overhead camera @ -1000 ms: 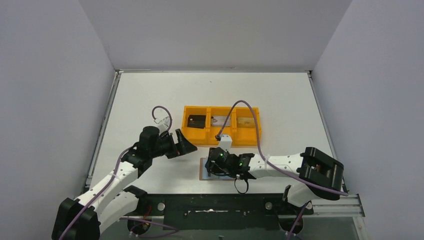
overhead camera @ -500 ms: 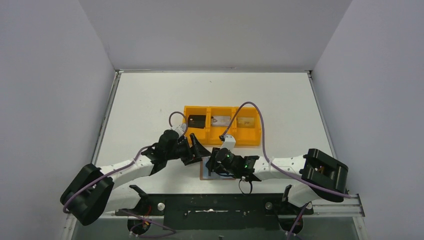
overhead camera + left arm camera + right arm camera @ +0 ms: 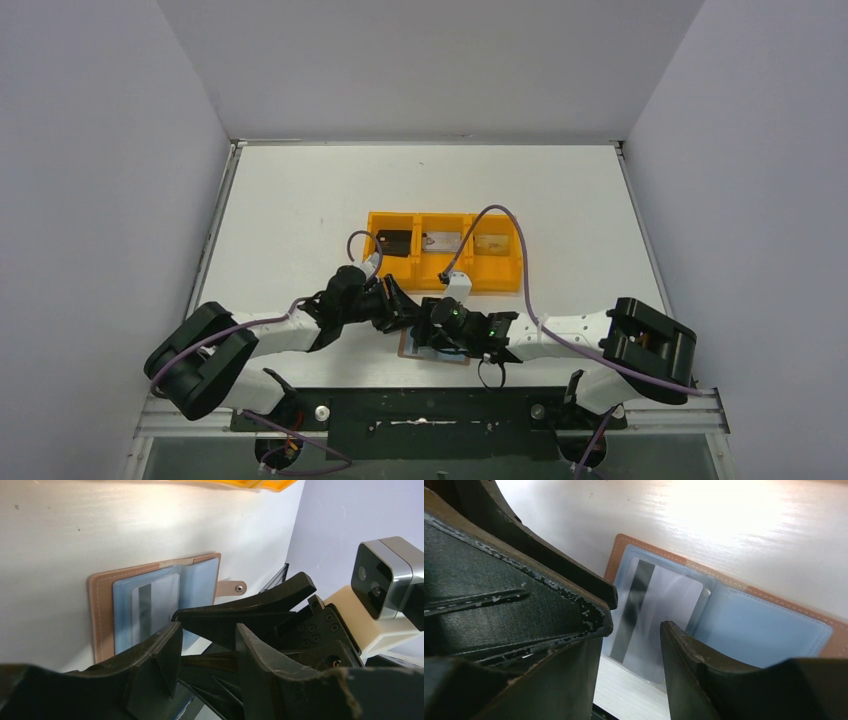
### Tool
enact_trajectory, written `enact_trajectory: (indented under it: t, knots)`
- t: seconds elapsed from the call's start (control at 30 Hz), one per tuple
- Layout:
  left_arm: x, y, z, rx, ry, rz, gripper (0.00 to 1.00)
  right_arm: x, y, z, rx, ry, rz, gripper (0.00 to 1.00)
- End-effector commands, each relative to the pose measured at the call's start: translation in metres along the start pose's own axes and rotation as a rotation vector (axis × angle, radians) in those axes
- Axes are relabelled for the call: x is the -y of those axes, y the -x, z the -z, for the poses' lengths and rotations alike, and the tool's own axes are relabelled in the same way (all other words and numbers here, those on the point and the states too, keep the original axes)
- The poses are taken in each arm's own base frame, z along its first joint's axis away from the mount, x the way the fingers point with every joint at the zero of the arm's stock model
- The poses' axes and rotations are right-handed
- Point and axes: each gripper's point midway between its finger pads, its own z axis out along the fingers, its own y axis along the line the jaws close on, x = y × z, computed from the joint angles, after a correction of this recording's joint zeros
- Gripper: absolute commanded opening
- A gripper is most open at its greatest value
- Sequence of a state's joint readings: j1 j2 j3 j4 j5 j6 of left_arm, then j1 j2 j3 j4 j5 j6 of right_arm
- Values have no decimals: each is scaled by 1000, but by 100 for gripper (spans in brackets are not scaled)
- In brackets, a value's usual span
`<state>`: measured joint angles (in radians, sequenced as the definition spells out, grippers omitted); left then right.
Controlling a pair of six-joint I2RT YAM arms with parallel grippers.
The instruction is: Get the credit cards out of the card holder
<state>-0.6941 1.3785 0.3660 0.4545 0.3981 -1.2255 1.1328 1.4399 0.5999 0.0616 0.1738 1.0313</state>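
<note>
While the left arm has swung in from the left, the left gripper [image 3: 205, 630], jaws narrowed yet empty, now crowds the right gripper [image 3: 634, 625], likewise parted and holding nothing, above the open brown leather card holder [image 3: 774, 625] just before the orange plastic tray [image 3: 445, 277]; one pale, dark-striped card [image 3: 664, 600] stays sleeved, so its extraction probably follows

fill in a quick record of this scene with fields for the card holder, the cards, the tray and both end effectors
card holder: open flat on the table, grey-blue inside up
in holder: striped card, silvery with a dark stripe, in one pocket
tray: orange, three compartments, one card each
tray contents: black card, silvery card, gold-tan card
left end effector: open, over the holder
right end effector: open, over the striped card
</note>
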Motion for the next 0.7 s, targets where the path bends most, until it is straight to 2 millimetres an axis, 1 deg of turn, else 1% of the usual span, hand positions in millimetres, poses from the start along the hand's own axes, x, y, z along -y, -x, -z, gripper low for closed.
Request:
enact_trajectory:
  t: [0.0,0.03,0.17,0.3,0.37,0.43,0.5,0.53,0.6,0.67]
  knots:
    - [28,-5,1,-33,-135,-37,41,-23,26,14,67,43,-4,49]
    - [30,-8,2,-52,-144,-39,41,-23,28,17,67,37,-1,50]
    - [32,-13,2,-78,-157,-43,40,-10,30,36,73,-29,-8,51]
    - [31,-16,3,-95,-157,-58,40,16,28,53,88,-122,-76,51]
    - [29,-16,3,-99,-144,-69,38,23,28,57,96,-136,-100,47]
    - [25,-10,4,-61,-109,-94,37,18,30,58,103,-103,-108,46]
    - [13,0,7,-4,-19,-123,39,9,33,57,106,-80,-107,46]
    - [8,7,10,33,33,-141,41,1,38,56,108,-70,-91,45]
    - [-2,22,20,113,137,-166,44,-7,40,49,95,-89,-62,43]
    - [-7,37,36,205,212,-166,47,-8,40,40,71,-152,-28,40]
